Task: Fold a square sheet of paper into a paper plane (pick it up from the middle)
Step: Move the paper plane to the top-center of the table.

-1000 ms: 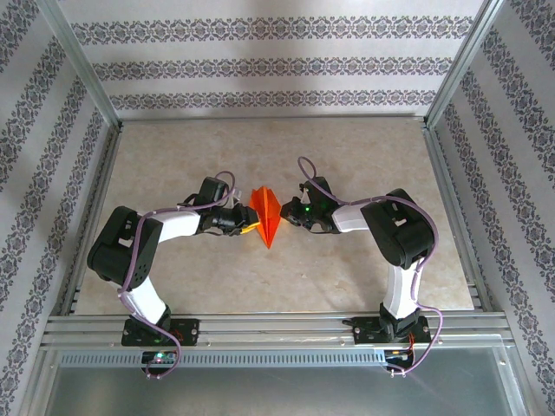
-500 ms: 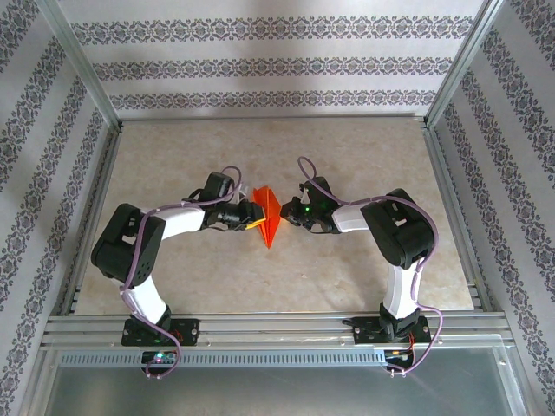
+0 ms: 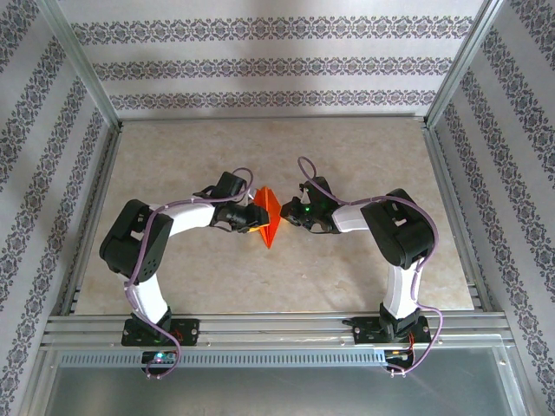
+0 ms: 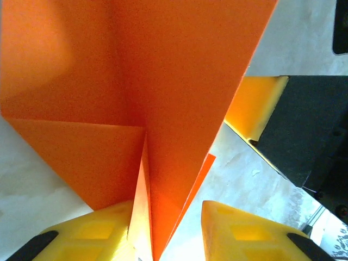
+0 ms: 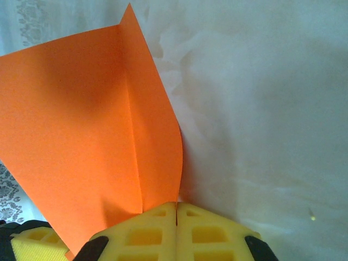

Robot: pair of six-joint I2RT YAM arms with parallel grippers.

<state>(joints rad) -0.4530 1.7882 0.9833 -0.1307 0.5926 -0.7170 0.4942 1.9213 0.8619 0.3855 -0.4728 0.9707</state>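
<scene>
Two claws flank the paper plane [image 3: 268,217] mid-desk [image 3: 364,156], its long axis far-to-near, tip toward the arm bases. Right claw [image 5: 176,209] pinches its right flap. Left claw [image 4: 169,217], spread, straddles the centre fold from the left, probably about to close.

Nothing here can be read — no words, numbers, brand marks or signs. The paper plane [image 3: 267,218] has plain orange faces without print, also seen close up in both wrist views, and the wallpaper [image 3: 260,68] carries floral stripes — no lettering.
</scene>
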